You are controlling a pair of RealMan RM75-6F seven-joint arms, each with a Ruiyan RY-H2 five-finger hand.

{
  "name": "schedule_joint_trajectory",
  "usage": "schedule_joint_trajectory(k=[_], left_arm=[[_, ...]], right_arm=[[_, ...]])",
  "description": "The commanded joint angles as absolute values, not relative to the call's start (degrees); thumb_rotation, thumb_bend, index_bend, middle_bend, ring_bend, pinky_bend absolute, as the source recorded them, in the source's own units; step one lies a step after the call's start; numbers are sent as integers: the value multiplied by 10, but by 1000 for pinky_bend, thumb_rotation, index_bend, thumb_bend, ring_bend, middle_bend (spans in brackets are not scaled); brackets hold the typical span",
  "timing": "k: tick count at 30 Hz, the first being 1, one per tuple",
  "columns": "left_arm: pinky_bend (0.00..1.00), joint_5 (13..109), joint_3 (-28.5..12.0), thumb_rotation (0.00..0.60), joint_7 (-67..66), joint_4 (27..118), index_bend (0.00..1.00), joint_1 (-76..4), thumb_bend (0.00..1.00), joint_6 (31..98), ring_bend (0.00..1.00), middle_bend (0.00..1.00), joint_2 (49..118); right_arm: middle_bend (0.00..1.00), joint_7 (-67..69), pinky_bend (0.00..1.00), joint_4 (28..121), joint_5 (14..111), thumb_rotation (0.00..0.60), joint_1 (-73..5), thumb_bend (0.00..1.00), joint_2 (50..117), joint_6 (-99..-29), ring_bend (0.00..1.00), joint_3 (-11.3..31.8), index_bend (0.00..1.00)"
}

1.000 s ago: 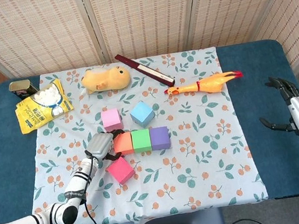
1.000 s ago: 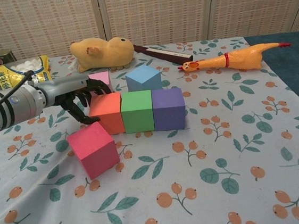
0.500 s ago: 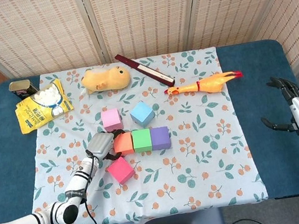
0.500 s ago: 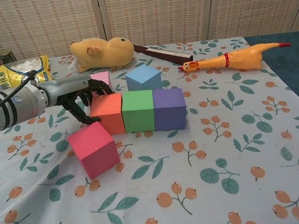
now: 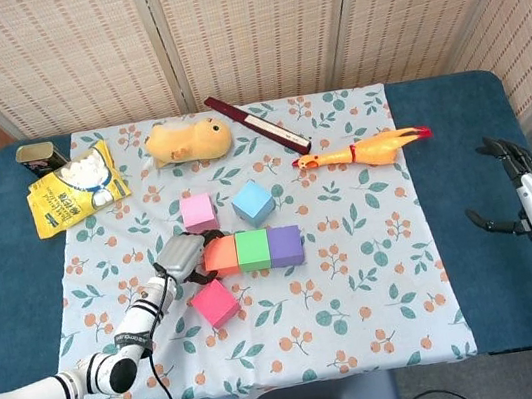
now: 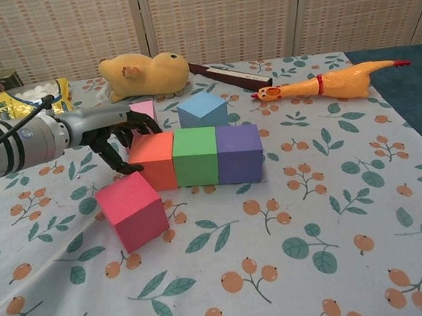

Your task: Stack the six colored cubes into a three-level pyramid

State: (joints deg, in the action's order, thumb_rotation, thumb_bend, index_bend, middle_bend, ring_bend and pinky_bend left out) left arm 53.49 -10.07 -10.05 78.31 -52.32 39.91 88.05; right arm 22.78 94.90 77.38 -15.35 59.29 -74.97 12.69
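Three cubes (image 6: 196,156) in row | left robot hand (image 6: 114,138) beside

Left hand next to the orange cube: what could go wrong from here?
The left hand sits against the end of the orange cube; a push could slide the orange, green and purple row apart. The red cube lies close below the fingers, so the arm could bump it.

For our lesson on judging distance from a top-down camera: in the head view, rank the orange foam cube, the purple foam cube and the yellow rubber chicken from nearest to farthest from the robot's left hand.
1. Orange foam cube: right beside the left hand, at the row's left end.
2. Purple foam cube: the row's right end.
3. Yellow rubber chicken: far back right on the cloth.
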Motion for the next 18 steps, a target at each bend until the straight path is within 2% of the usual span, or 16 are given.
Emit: schedule_joint_trajectory(k=[1,18], left_arm=[[251,535,-102,600,-97,781,352,-524,354,399,289,346,881],[248,538,-98,600,-87,769,329,-523,352,398,280,316,881]], right_arm=[[143,227,0,949,773,600,-153,154,593,-749,0,127,0],[143,226,0,950,774,600,-152,154,592,-750,0,127,0]])
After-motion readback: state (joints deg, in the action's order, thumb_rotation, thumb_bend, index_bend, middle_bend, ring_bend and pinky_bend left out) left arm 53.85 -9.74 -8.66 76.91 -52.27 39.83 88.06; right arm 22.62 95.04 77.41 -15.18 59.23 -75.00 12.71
